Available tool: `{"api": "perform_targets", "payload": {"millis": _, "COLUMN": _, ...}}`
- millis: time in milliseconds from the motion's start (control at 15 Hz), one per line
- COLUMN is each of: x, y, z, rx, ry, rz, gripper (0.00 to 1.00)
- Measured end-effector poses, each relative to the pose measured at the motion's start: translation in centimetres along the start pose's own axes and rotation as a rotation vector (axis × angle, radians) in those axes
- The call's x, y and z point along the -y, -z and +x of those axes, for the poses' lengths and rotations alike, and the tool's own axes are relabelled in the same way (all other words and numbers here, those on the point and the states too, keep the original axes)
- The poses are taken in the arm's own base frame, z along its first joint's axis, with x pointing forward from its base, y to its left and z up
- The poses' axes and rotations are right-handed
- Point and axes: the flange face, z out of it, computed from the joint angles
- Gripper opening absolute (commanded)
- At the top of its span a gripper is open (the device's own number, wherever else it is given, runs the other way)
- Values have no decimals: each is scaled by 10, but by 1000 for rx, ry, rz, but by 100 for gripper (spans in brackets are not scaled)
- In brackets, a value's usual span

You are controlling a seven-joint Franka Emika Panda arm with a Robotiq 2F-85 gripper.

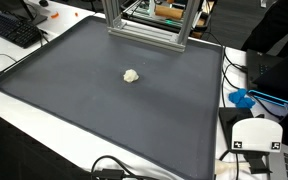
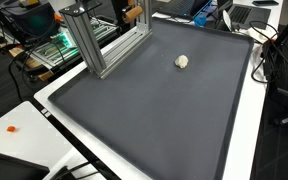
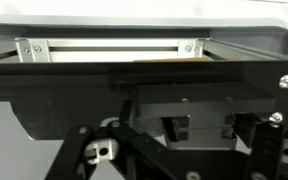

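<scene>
1 white wad point(image 1: 131, 75) lies on mat point(image 1: 64, 105), outside jaws.

we see a lab or engineering workspace: a white desk point(image 1: 44, 110) under a dark mat point(image 2: 154, 110), an aluminium-profile frame point(image 2: 89, 45) at its far edge, a keyboard point(image 1: 12, 28) far left, loose cables point(image 1: 119, 168) and electronics racks point(image 2: 44, 45) beyond.

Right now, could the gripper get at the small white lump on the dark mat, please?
Probably yes: the lump lies alone on the mat, apart from the metal frame. The arm shows in neither exterior view, so reach is unsure.
</scene>
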Motion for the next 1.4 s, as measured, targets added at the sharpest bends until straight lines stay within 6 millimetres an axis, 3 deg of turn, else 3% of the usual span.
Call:
{"api": "perform_targets", "payload": {"millis": 133, "x": 3, "y": 3, "z": 0, "rx": -6, "ry": 7, "rz": -2, "gripper": 76}}
{"api": "perform_targets", "payload": {"millis": 467, "x": 8, "y": 7, "z": 0, "rx": -16, "ry": 17, "rz": -3, "gripper": 38}}
{"api": "perform_targets", "payload": {"millis": 533, "x": 10, "y": 8, "z": 0, "rx": -17, "ry": 21, "rz": 2, "gripper": 35}}
{"api": "perform_targets", "payload": {"millis": 867, "x": 11, "y": 8, "z": 0, "rx": -17, "ry": 24, "rz": 1, "gripper": 66}}
{"api": "perform_targets", "payload": {"millis": 1000, "x": 11, "y": 8, "z": 0, "rx": -16, "ry": 24, "rz": 0, "gripper": 71}}
{"api": "perform_targets", "payload": {"millis": 1200, "x": 9, "y": 1, "z": -1, "rx": 0, "ry": 21, "rz": -4, "gripper": 59}}
{"api": "perform_targets", "payload": {"millis": 1333, "x": 9, "y": 0, "z": -1, "rx": 3, "ry": 20, "rz": -5, "gripper": 32}}
{"api": "perform_targets", "payload": {"millis": 1400, "x": 8, "y": 1, "z": 0, "rx": 0, "ry": 20, "rz": -7, "gripper": 26}}
